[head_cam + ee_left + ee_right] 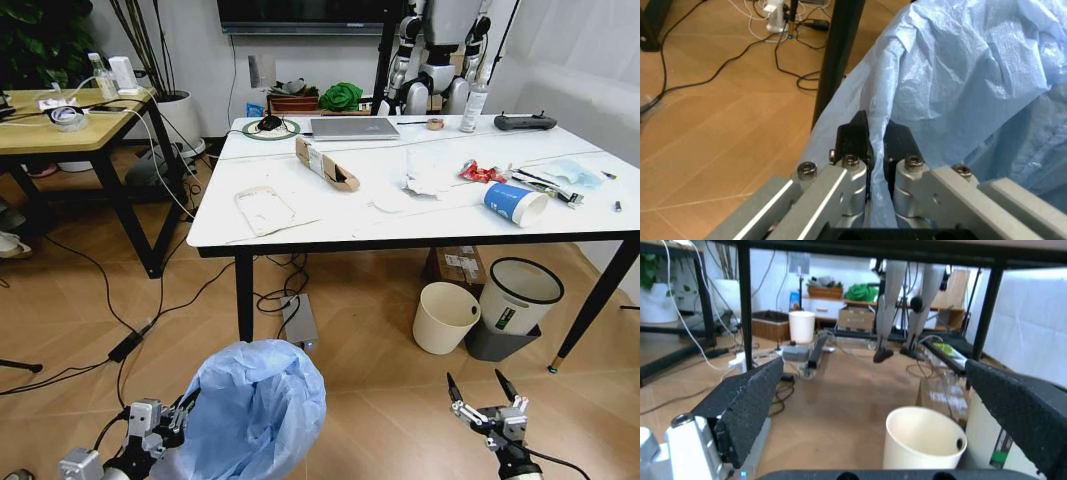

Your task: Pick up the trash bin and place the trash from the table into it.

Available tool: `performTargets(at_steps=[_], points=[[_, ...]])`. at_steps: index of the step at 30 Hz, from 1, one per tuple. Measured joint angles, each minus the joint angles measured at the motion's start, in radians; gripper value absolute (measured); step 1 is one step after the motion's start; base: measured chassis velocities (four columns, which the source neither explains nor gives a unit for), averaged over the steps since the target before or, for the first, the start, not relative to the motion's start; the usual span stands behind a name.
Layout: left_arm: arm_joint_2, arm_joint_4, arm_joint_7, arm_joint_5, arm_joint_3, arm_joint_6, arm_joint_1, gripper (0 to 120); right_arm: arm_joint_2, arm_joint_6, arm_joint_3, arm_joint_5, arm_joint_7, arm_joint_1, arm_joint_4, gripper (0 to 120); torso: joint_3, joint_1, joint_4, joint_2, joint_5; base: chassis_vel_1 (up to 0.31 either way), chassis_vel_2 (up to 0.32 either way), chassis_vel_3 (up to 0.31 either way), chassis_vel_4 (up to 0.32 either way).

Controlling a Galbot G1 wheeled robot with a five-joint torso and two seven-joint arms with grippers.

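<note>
A wood floor [380, 400] filled the lower frame, with black cables [90, 270] trailing across its left side. At upper left stood a wooden-topped table [60, 135] on black legs. The back wall [200, 50] was white, with a dark screen [300, 14] at top centre and a potted plant [40, 40] in the upper-left corner. A white sheet [570, 60] draped the upper right.

1. The trash bin [255, 410] stands on the floor in front of the surface [330, 225], toward its left end.
2. The left end effector [183, 408] touches the bin's left side, clamped on its bag.
3. The right end effector [483, 392] hangs to the bin's right.
4. The cardboard box [326, 163], tissues [428, 180] and paper cup [514, 203] lie on the surface, behind the bin.
</note>
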Motion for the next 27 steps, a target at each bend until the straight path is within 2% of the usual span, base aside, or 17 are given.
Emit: performTargets(at_steps=[27], points=[[-0.002, -0.009, 0.001, 0.002, 0.002, -0.004, 0.005, 0, 0.000, -0.008, 0.002, -0.003, -0.001, -0.011, 0.023, 100, 0.066, 0.044, 0.0000, 0.111, 0.0002, 0.000, 0.000, 0.000, 0.000]])
